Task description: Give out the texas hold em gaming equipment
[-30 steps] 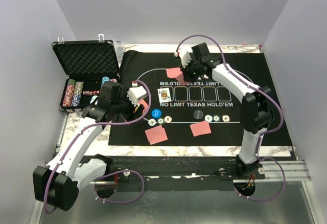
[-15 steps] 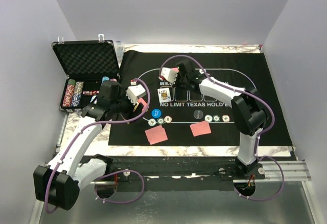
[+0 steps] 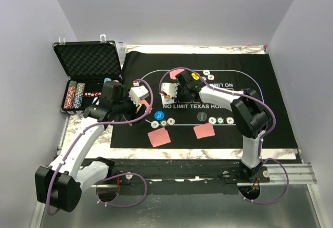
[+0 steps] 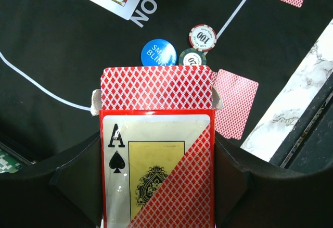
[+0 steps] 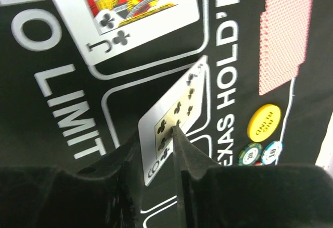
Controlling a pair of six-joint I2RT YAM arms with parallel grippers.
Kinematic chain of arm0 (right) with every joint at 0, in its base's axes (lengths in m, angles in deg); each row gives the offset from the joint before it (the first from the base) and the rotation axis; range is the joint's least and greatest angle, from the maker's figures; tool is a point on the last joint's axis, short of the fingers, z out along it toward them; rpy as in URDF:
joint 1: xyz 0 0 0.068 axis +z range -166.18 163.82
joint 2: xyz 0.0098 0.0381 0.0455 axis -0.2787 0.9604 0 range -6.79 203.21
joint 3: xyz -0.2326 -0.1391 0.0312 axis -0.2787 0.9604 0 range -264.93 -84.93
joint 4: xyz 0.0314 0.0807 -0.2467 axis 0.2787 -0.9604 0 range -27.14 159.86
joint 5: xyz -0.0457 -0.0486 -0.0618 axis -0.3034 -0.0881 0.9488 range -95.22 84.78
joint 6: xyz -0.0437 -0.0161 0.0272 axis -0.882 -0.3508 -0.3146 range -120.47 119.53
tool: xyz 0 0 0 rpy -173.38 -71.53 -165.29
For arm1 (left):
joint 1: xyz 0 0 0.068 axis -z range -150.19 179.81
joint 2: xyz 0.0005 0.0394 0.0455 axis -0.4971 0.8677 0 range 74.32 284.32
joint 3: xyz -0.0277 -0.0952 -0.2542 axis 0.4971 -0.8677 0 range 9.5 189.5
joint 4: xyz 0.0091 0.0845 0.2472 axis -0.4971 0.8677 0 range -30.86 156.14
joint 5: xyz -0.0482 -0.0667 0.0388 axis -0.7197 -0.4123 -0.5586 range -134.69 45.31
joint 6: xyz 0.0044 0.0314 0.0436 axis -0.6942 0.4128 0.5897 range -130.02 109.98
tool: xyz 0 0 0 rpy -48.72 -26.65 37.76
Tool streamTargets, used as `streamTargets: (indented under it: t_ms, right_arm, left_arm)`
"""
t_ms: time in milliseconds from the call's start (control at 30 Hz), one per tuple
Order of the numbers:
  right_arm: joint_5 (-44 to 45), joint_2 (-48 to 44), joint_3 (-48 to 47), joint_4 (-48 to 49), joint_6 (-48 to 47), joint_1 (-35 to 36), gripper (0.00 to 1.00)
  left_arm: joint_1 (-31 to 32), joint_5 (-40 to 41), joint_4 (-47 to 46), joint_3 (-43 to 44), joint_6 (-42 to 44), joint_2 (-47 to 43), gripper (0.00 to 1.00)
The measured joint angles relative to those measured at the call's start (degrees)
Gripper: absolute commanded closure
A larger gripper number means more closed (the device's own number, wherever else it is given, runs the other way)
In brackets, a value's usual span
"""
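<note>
Far left in the overhead view, the open case (image 3: 83,61) sits off the corner of the mat (image 3: 270,129), with stacked chips (image 3: 74,95) in its tray. The left gripper (image 3: 138,95) hangs over the mat's left edge. From overhead its load reads only as a small pink-red patch.

The left wrist view settles the matter. The jaws stand wide and are clamped on both sides of the red card box (image 4: 156,90), whose flap is open and whose face bears a printed ace of spades. Beyond the box lie:
- the blue disc (image 4: 159,52)
- a chip marked 100 (image 4: 202,36) and a chip marked 20 (image 4: 192,58), both just beside the disc
- a face-down card (image 4: 235,103) near the mat's edge

At centre, the right gripper (image 3: 169,89) reaches left over the mat's printed card frames, and from overhead it hides what lies beneath. The right wrist view shows its jaws parted a little, with the near end of a clubs card (image 5: 179,111) in the gap. That card slants over a printed frame beside the face-up jack of clubs (image 5: 132,4). Whether the pads press the card cannot be told.

To the right, the wrist view shows the yellow disc (image 5: 264,122), two chips (image 5: 250,154) beside it and another face-down card (image 5: 283,35). The overhead view shows the black disc (image 3: 201,116), three chips (image 3: 220,121) in a row beside it and a face-down card (image 3: 204,130) nearer the arms.
</note>
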Motion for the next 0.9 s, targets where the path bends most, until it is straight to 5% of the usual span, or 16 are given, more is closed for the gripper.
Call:
streamTargets:
  t_ms: [200, 467, 733, 900]
  right_arm:
    - [-3.6, 0.0, -2.7, -8.8, 2.2, 0.0, 0.34]
    - [-14.6, -0.6, -14.5, -21.2, 11.2, -0.5, 0.06]
    - [-37.7, -2.7, -25.4, -26.4, 32.0, -9.0, 0.06]
    - [-49.8, -6.0, -18.9, -18.6, 50.7, -12.9, 0.10]
  left_arm:
    - [0.0, -0.1, 0.0, 0.6, 0.2, 0.6, 1.00]
    - [0.0, -0.2, 0.0, 0.6, 0.8, 0.6, 1.00]
    - [0.3, -1.1, 0.0, 0.6, 2.4, 0.6, 1.00]
    - [3.6, -1.0, 1.2, 1.7, 5.4, 1.8, 1.00]
